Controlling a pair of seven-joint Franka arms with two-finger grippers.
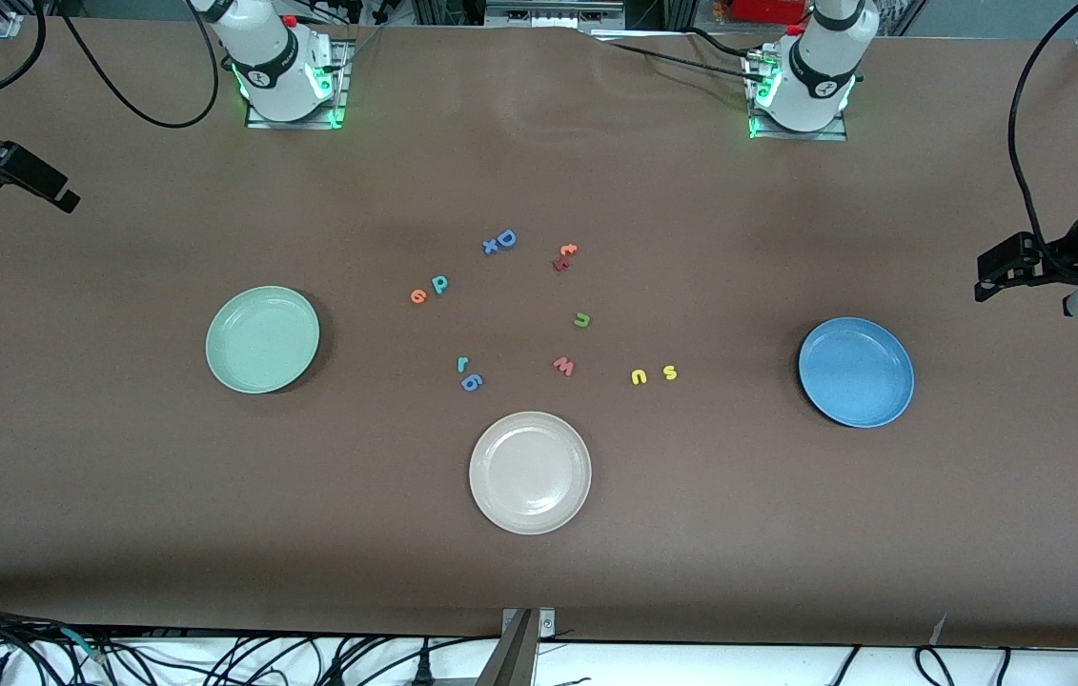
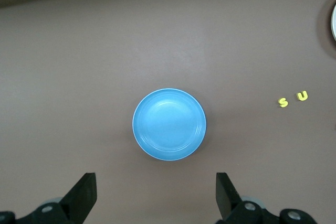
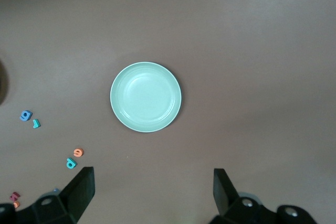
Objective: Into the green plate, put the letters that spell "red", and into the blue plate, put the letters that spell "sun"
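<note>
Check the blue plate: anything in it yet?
Empty. The blue plate shows only bare glaze; the yellow s lies on the table beside it.

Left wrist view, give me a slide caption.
Open left hand hovers above the empty blue plate; yellow "s" lies nearby.

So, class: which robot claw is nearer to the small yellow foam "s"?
Left. The left claw hangs above the blue plate's end; the right claw is up by the green plate, farther from the "s".

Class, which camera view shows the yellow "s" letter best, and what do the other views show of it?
The left wrist view: the yellow "s" reads clearly beside the yellow "u", near the blue plate. The front view shows it smaller, among all the letters. The right wrist view does not show it.
</note>
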